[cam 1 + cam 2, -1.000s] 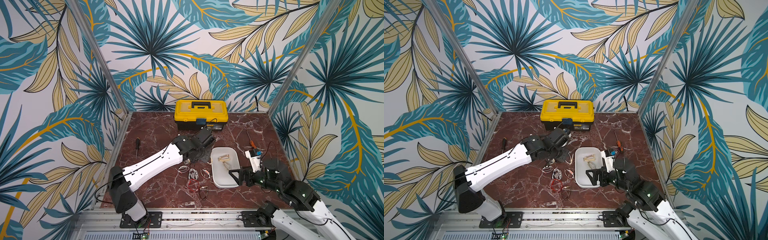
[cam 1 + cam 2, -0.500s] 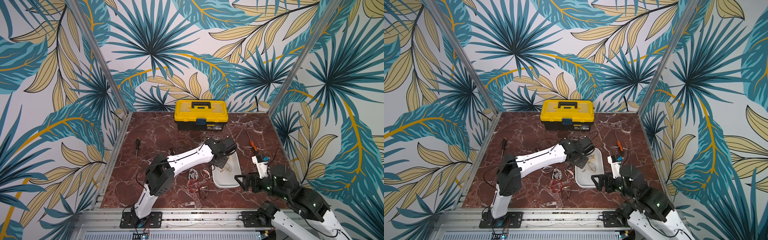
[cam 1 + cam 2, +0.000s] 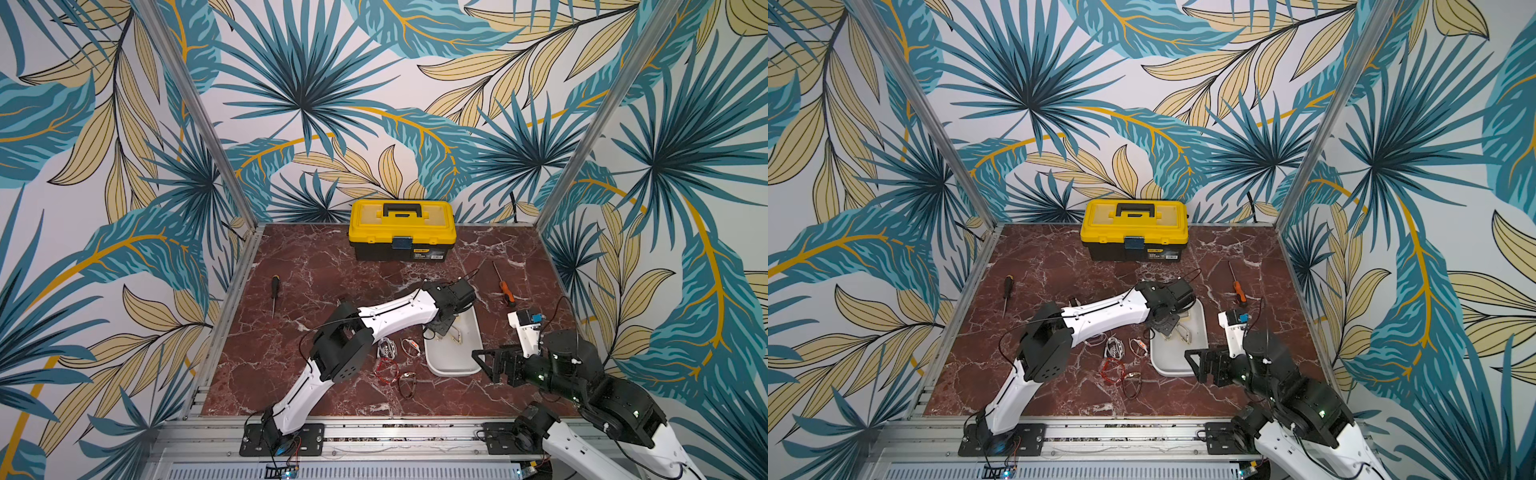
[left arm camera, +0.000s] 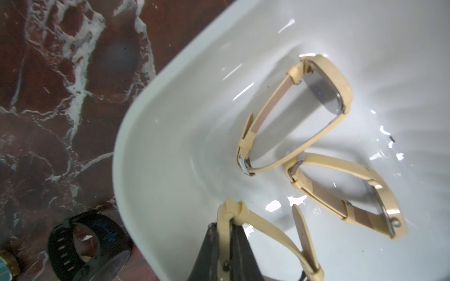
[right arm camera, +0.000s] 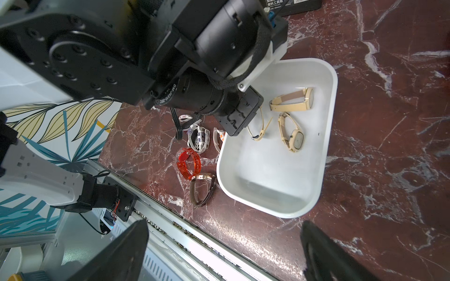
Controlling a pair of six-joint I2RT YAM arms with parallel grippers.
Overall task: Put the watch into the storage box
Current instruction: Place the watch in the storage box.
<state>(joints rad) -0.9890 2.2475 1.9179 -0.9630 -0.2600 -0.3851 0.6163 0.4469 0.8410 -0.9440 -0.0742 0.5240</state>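
Storage box (image 3: 455,359), top views: white tray on the marble table (image 3: 316,266), right of centre, in the near half.
Left gripper (image 3: 441,328), top views: my arm comes in from the left, with the tip over the box's far end; same over the storage box (image 3: 1175,359).
Right gripper (image 3: 484,362), top views: near the box's near right corner.
Toolbox (image 3: 401,230), top views: yellow lid shut, at the far wall.
Screwdrivers, top views: black screwdriver (image 3: 274,291) far left, orange screwdriver (image 3: 503,286) far right.
Watch (image 4: 267,230), left wrist: cream strap pinched between my left fingers (image 4: 209,255), which are nearly closed on it. It hangs over the box's inside.
Cream watches, left wrist: first cream watch (image 4: 338,80) and second cream watch (image 4: 323,197) lie on the box floor, just beside each other.
Black watch (image 4: 60,245), left wrist: on the table outside the rim.
Watch (image 5: 260,132), right wrist: dangles under my left gripper inside the box's left side. I cannot tell whether it touches the floor.
Right fingers (image 5: 121,253), right wrist: spread wide, holding nothing.
Loose pieces, right wrist: red band (image 5: 188,161) and brown watch (image 5: 203,189) on the table left of the box.
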